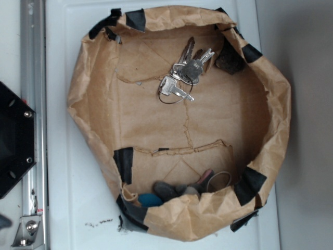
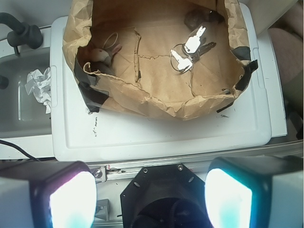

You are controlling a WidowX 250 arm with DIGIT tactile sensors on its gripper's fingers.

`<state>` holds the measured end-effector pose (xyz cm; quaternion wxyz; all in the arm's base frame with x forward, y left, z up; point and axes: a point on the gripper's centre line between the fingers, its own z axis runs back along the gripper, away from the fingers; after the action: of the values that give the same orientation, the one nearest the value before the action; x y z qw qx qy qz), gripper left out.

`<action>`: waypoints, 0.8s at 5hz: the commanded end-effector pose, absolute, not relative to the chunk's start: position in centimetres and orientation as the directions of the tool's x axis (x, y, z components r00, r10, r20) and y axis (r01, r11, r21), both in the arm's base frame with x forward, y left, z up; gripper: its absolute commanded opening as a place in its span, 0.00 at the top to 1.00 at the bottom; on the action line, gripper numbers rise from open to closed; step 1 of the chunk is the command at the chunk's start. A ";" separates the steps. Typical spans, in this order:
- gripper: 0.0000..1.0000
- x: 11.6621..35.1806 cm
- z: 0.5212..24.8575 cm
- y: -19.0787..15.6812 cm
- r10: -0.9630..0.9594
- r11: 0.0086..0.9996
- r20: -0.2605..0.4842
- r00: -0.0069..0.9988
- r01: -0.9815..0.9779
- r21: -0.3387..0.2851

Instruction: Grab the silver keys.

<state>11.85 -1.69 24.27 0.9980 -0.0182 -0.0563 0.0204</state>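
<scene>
Keys first: the silver keys lie in the upper middle of the exterior frame, on the paper floor of the brown paper bin, near its far wall and just beside a dark scrap. In the wrist view they sit upper right of centre. My tool hangs well apart from them, outside the bin; its two pads glow at the bottom corners with a wide gap between, so I read it as spread apart and holding nothing.

To do this well, I'd carry the tool over the bin wall, centre it on the thick cluster where the heads meet the rings, and come straight down, since flat keys on paper could slide or leave me pinching only a thin ring.

Counting: one bunch, four keys I can make out, perhaps a fifth; two wire rings at least. One tan rubber-band loop lies among blue and grey scraps at lower centre. One white surface.
</scene>
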 end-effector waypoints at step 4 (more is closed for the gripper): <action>0.00 26.9 18.1 -0.5 0.284 0.957 0.235 0.930 -0.288 -0.016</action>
<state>26.40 -1.17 16.13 0.9872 0.0129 -0.0862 0.1335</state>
